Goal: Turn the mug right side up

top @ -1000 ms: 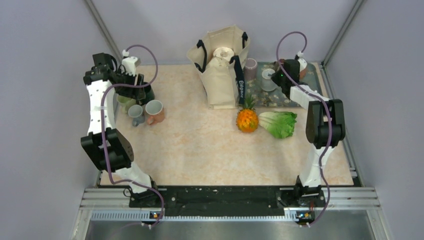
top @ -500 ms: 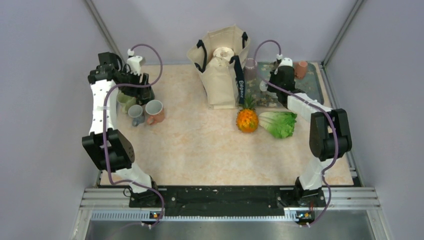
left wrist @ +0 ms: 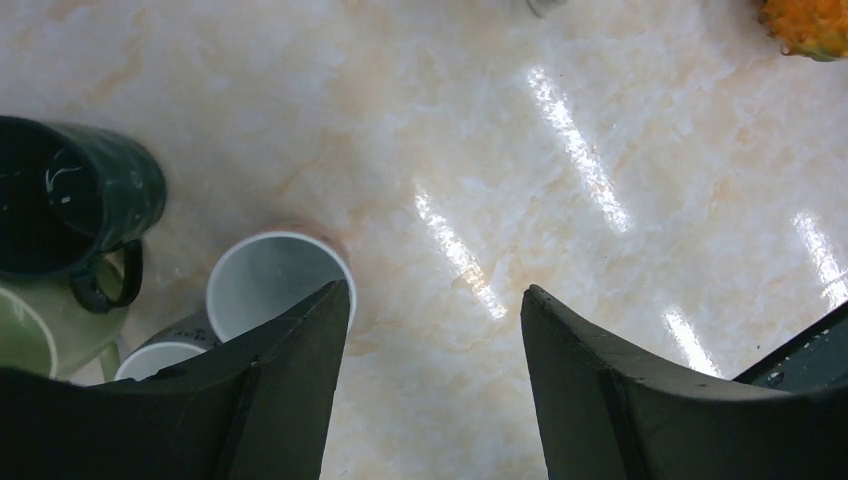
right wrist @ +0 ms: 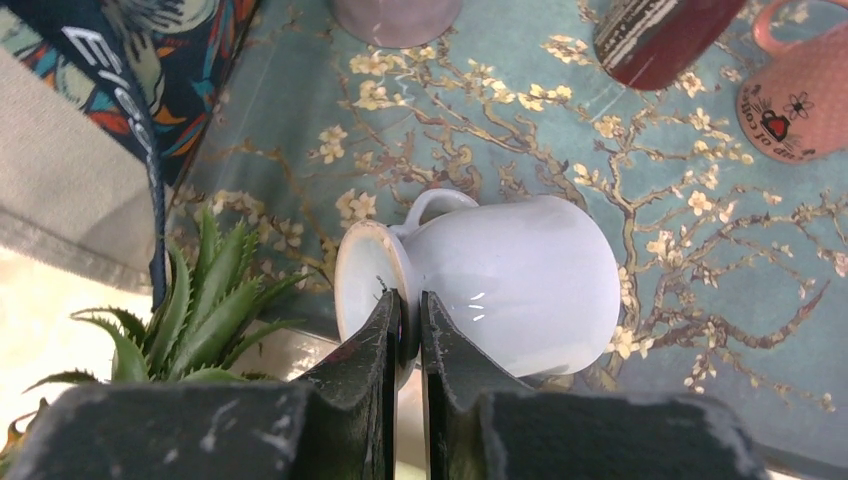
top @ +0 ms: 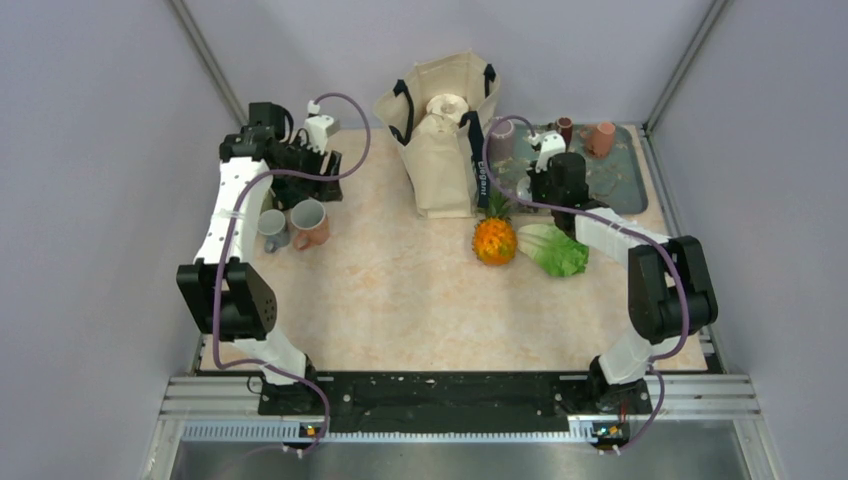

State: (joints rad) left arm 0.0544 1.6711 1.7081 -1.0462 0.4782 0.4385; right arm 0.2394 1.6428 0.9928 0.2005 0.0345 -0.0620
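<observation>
**Righting the mug: rim grip check**

Locate white mug (right wrist: 500, 285) on its side over floral mat (right wrist: 700, 330), long axis 3-to-9 o'clock in right wrist view, mouth toward 9. Confirm right gripper (right wrist: 405, 330) clamped on rim (right wrist: 360, 285) at its 6 o'clock edge, body toward 2. Disregard left gripper (left wrist: 435, 330), spread empty, well apart.

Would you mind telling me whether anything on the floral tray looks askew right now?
Yes: the white mug lies on its side on the floral tray rather than upright, with its rim pinched by the right gripper.
</observation>
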